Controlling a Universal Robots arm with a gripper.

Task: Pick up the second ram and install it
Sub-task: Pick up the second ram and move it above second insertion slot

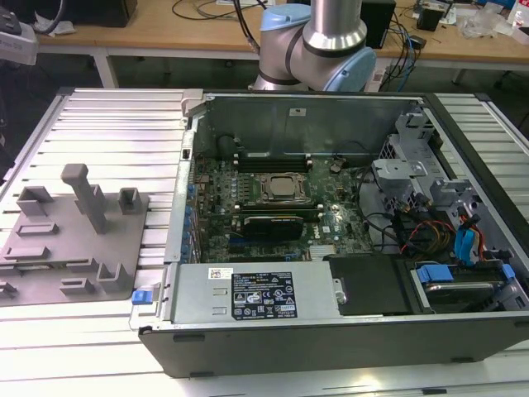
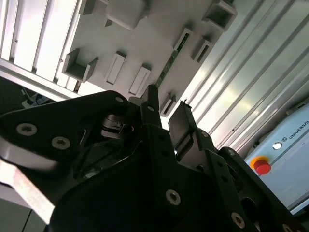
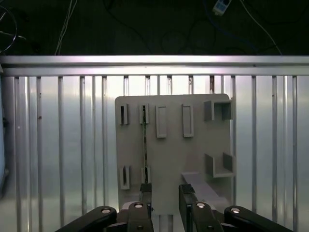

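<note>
The gripper (image 3: 165, 188) is open with a moderate gap between its 2 fingers and holds nothing. It hangs over a grey holder plate (image 3: 169, 154) that lies on the slatted bench (image 3: 72, 145). The second ram (image 3: 145, 145) stands on its thin edge in 2 slots of this plate, straight ahead of 1 finger (image 3: 146, 193) and not between the 2. In the second wrist view the ram (image 2: 169, 65) runs away from the gripper (image 2: 167, 99) as a thin greenish strip. Whether the finger touches it I cannot tell. In the exterior view the plate (image 1: 83, 273) lies beside the open computer case (image 1: 331, 331).
</note>
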